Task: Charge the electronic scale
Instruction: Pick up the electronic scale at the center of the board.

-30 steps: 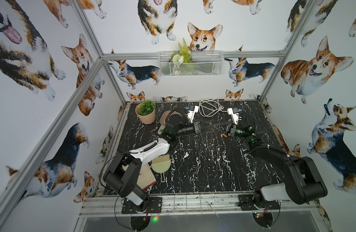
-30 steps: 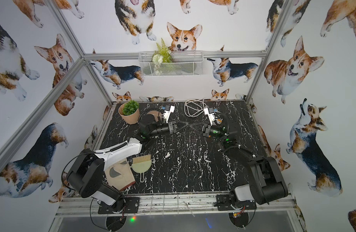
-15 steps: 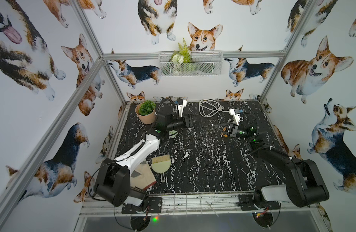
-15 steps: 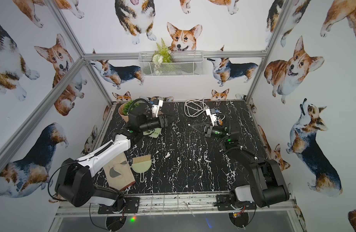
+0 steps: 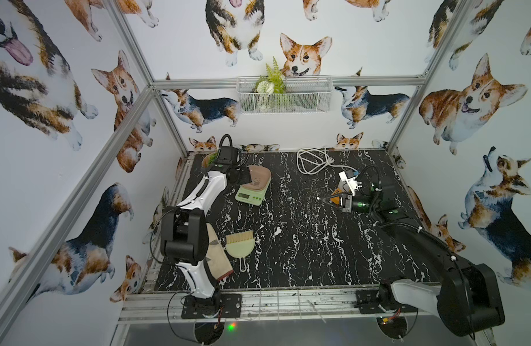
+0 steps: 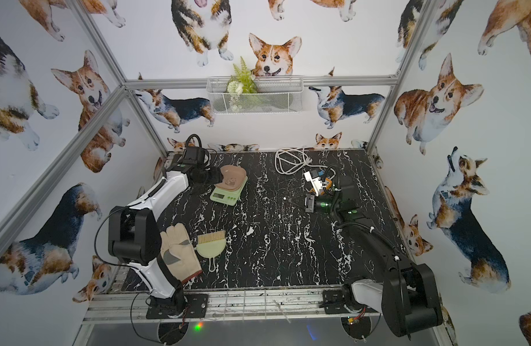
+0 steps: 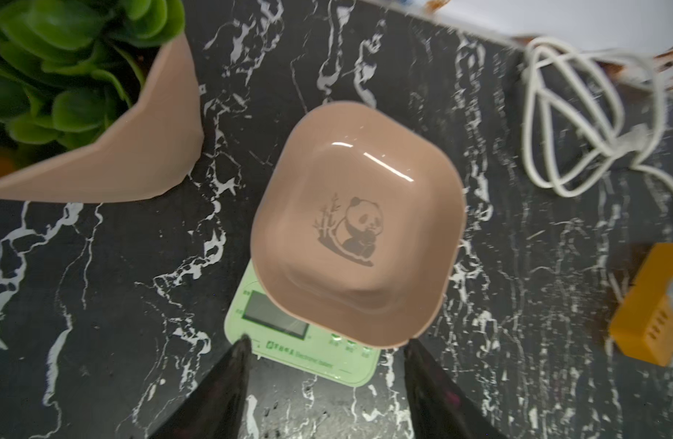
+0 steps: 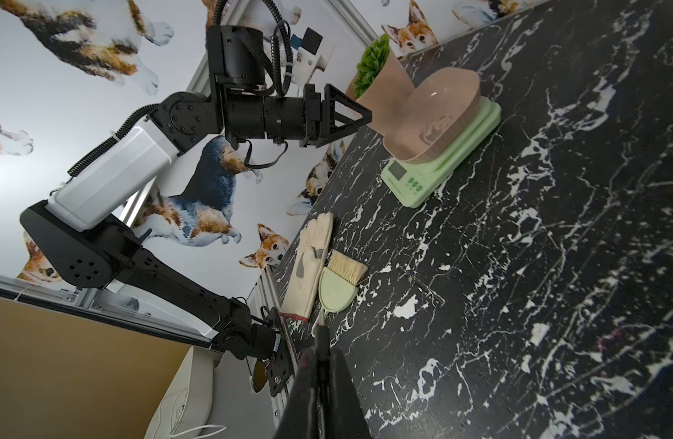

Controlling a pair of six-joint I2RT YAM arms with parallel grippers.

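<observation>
Pale-green plastic with a dark display, the small electronic scale (image 5: 250, 196) sits at the back left of the black marbled table (image 5: 303, 239). No lead is visibly plugged in, so the charging looks barely begun. Its glossy pink rounded-square tray (image 7: 357, 220), printed with a panda, rests askew over the weighing platform. The left gripper (image 7: 327, 340) hangs just beside it, jaws apart and empty. Well apart, the right gripper (image 5: 328, 200) pinches a thin dark lead (image 5: 319, 198) with a pale tip.
</observation>
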